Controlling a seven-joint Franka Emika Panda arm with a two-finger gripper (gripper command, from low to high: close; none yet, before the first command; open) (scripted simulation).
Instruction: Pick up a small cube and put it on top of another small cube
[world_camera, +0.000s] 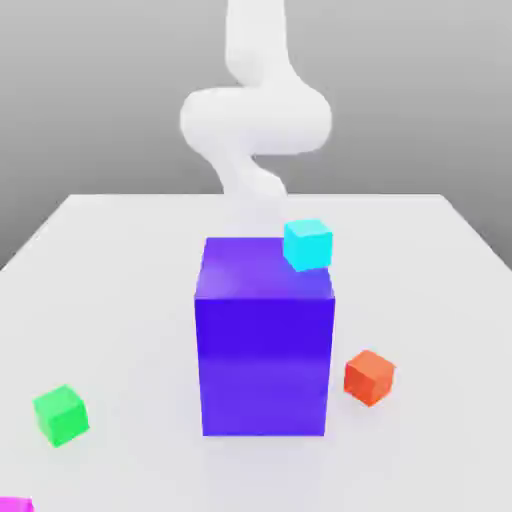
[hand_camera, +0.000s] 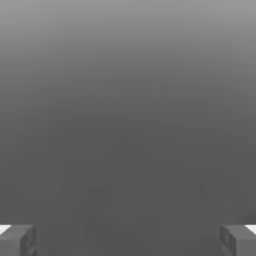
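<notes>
- Your white Panda arm stands beyond the large blue block, its gripper spread wide around nothing, likely to admit a cube.
- In the exterior view, a small cyan cube sits at the block top's 1 o'clock corner, perhaps as a raised distractor.
- From the block, you have small cubes on the white table: orange-red at 4 o'clock, green near 8.
</notes>
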